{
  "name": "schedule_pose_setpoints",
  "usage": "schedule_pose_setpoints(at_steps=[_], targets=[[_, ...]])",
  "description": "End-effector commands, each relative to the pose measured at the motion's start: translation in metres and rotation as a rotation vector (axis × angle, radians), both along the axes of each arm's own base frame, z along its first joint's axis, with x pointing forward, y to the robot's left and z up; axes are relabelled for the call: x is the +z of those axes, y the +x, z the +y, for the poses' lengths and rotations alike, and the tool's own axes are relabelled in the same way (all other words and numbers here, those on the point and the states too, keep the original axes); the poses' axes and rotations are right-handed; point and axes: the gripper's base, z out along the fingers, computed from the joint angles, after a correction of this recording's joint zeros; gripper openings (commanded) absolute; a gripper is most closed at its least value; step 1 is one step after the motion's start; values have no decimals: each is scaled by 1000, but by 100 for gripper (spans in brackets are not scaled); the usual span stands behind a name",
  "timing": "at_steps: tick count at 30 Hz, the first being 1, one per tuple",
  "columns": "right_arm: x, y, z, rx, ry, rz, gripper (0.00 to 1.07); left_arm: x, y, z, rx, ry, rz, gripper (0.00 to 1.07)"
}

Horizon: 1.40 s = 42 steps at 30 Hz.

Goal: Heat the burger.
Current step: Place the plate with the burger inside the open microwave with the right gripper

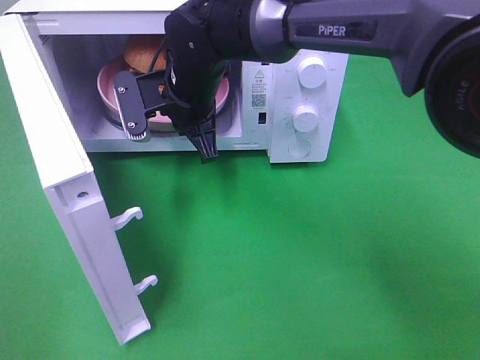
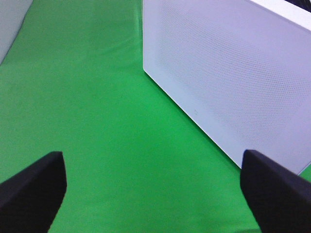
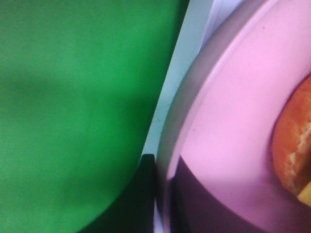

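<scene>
- Microwave standing on green tabletop, door hanging wide open at left.
- Burger sitting on pink plate inside microwave cavity, toward plate's back.
- Right arm reaching across to cavity mouth.
- Right pincer pointing down at plate's front rim, fingers pressed together. Right wrist view shows plate and burger, but cannot tell whether pinching rim.
- Left pincer hovering over tabletop near door's outer face, fingers spread wide, gripping nothing.

Wide-apart jaws, green cloth, white panel
</scene>
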Motion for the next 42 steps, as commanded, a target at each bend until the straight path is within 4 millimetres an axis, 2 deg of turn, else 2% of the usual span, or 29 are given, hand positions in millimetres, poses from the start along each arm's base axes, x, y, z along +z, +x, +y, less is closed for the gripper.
schedule_pose_setpoints(at_steps=[1,7,20,26,28,29,30,31,32,33,34,42], targets=[[15,7,4,26,39,-81,0,0,-2,0,-1,-8,-20,89],[13,13,7,36,66,-108,0,0,-2,0,-1,-8,-20,89],[2,13,8,9,85,-71,2,0,-2,0,-1,-8,-20,89],[2,14,8,-35,113,-71,11,0,-2,0,-1,-8,-20,89],[2,14,8,-49,119,-67,23,0,-2,0,-1,-8,-20,89],[2,14,8,-49,119,-67,23,0,-2,0,-1,-8,-20,89],[2,14,8,-50,116,-64,29,0,-2,0,-1,-8,-20,89],[2,14,8,-50,116,-64,29,0,-2,0,-1,-8,-20,89],[1,13,7,-53,109,-58,35,0,-2,0,-1,-8,-20,89],[1,13,7,-53,109,-58,35,0,-2,0,-1,-8,-20,89],[1,13,7,-64,106,-48,40,0,-2,0,-1,-8,-20,89],[0,12,5,-102,110,-25,42,0,-2,0,-1,-8,-20,89]])
